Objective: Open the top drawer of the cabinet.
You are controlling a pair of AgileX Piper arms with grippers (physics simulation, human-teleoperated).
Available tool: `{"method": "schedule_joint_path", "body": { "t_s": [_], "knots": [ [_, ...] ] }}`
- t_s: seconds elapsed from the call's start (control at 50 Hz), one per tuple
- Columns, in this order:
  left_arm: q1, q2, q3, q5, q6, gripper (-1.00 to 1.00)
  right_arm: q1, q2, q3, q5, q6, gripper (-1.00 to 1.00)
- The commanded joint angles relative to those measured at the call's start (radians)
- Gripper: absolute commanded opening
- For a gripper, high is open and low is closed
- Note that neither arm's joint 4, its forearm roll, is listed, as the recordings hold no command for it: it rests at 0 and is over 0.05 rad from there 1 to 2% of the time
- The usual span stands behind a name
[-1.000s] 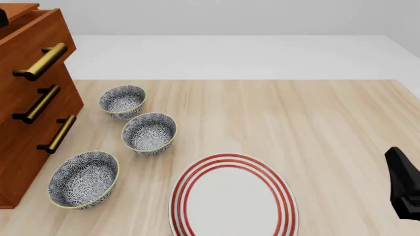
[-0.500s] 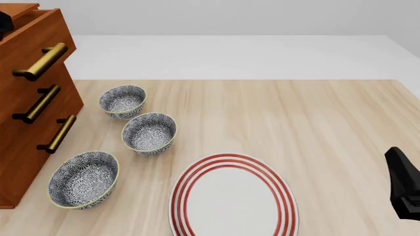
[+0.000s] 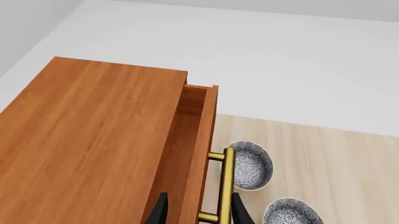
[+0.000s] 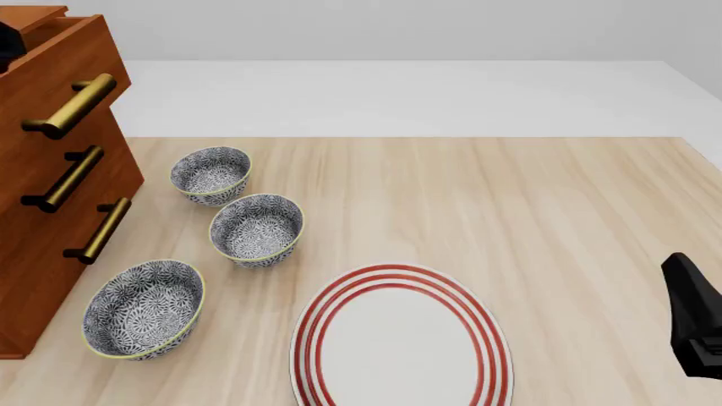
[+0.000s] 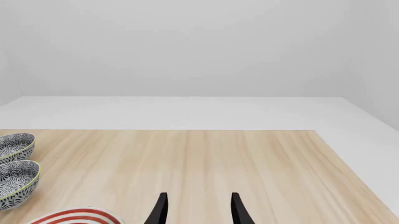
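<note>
The reddish-brown cabinet (image 4: 34, 271) stands at the table's left edge, and its flat top (image 3: 93, 140) fills the left part of the left wrist view. The top drawer (image 4: 62, 59) juts out a little beyond the two below, leaving a narrow gap (image 3: 187, 135) behind its front board. Its brass bar handle (image 4: 71, 106) (image 3: 228, 179) is free. My left gripper (image 3: 198, 212) is open above the drawer front, one finger on each side of the front board and handle, touching neither. In the front view only a dark bit of it (image 4: 7, 42) shows. My right gripper (image 5: 198, 211) is open and holds nothing.
Three patterned bowls (image 4: 211, 174) (image 4: 256, 228) (image 4: 144, 307) sit in a row just right of the cabinet. A red-ringed plate (image 4: 401, 338) lies at the front centre. The right arm's black body (image 4: 694, 326) stays at the right edge.
The dark bit of the left gripper at the top left corner has shifted slightly downward. The drawer, the bowls and the right arm have not moved.
</note>
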Motion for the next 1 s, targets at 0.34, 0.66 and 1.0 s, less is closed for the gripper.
{"method": "schedule_joint_path", "body": {
  "t_s": [0.34,0.66,1.0],
  "knots": [
    [0.005,0.026,0.02,-0.027,0.006,1.0,0.0,0.0,0.0,0.0,0.0,1.0],
    [-0.005,0.052,0.033,-0.045,-0.001,1.0,0.0,0.0,0.0,0.0,0.0,1.0],
    [-0.005,0.067,0.037,-0.057,-0.007,1.0,0.0,0.0,0.0,0.0,0.0,1.0]
  ]
}}
